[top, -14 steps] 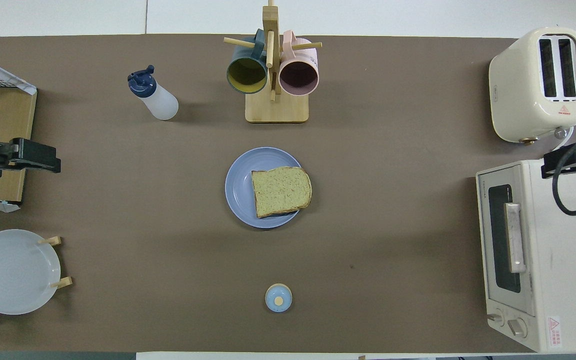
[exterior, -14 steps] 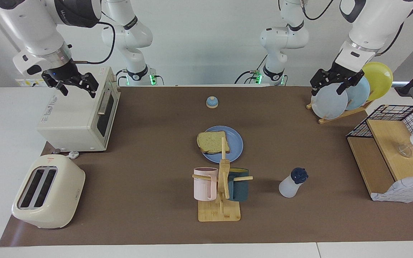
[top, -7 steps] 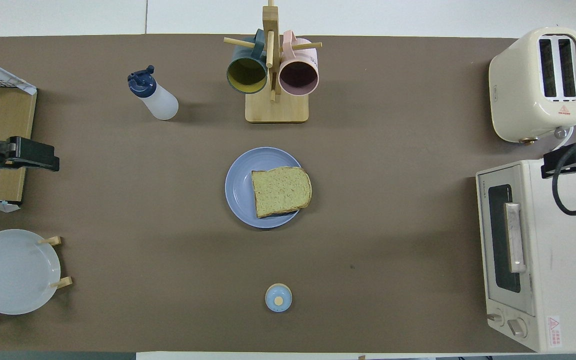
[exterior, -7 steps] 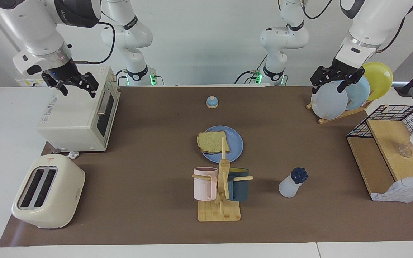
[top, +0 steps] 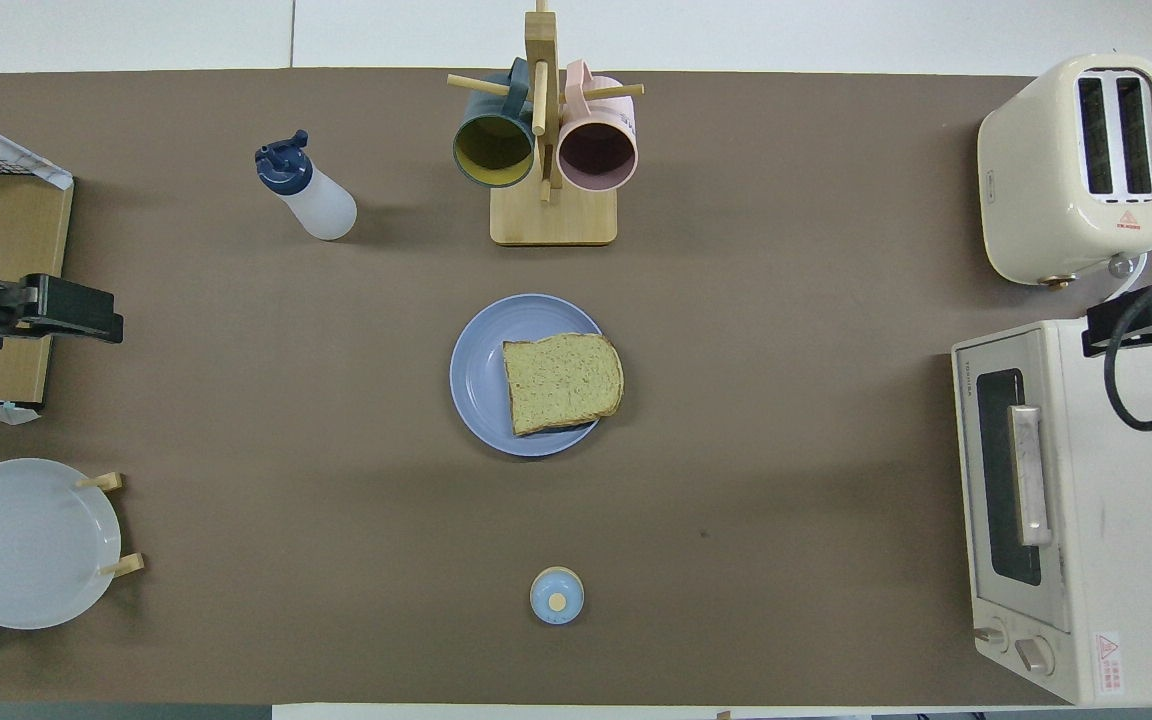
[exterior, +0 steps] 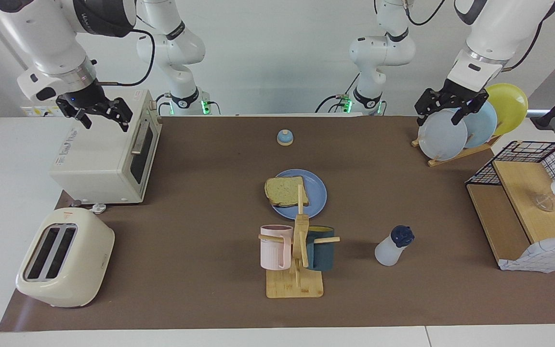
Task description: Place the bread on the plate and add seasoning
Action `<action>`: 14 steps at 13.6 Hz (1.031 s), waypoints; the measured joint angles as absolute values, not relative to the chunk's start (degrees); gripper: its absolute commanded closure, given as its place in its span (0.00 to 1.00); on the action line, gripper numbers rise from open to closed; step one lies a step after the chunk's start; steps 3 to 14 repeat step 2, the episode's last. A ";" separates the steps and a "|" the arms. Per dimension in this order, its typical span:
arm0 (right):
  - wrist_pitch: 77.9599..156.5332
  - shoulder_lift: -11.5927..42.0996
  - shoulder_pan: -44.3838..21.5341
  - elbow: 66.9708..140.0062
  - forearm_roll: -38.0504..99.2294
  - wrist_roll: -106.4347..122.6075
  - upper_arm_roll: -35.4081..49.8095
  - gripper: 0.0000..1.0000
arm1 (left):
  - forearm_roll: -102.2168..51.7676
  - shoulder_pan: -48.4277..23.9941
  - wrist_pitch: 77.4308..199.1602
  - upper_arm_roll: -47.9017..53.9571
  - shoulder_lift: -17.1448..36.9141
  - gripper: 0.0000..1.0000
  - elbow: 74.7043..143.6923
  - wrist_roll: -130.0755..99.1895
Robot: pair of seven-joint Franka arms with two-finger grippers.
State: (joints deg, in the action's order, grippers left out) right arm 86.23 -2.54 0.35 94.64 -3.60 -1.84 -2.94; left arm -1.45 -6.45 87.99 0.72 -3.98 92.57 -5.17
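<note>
In the facing view, the cream toaster sat at the right arm's end of the table, with the white toaster oven beside it, nearer to the robots. The right tool hung over the top of the toaster oven with its fingers apart and nothing between them.

Toward the middle of the table, a small blue bell stood close to the robots. Farther from them lay the plate, flat on the table, and the bread rested on it, shifted to the side of the plate toward the right arm's end so that its crust overhung the rim a little. Farther still stood a wooden mug rack carrying a pink mug and a dark blue mug.

The seasoning stood upright on the table beside the mug rack, toward the left arm's end, well apart from the plate, with its navy cap on.

The left tool hovered high above the table, clear of the wooden plate rack at the left arm's end and the pale plates standing in it; its fingers were spread and empty. A wire shelf with wooden boards stood farther from the robots than the plate rack.
</note>
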 measured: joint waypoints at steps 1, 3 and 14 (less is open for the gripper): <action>86.23 -2.54 0.35 94.63 -3.60 -1.84 -2.94 0.00 | -1.44 -6.45 87.99 0.71 -3.98 0.00 92.55 -5.13; 86.23 -2.54 0.35 94.64 -3.60 -1.84 -2.94 0.00 | -1.44 -6.45 87.99 0.72 -3.97 0.00 92.55 -5.10; 86.23 -2.54 0.35 94.64 -3.60 -1.84 -2.94 0.00 | -1.44 -6.45 87.99 0.72 -3.97 0.00 92.55 -5.10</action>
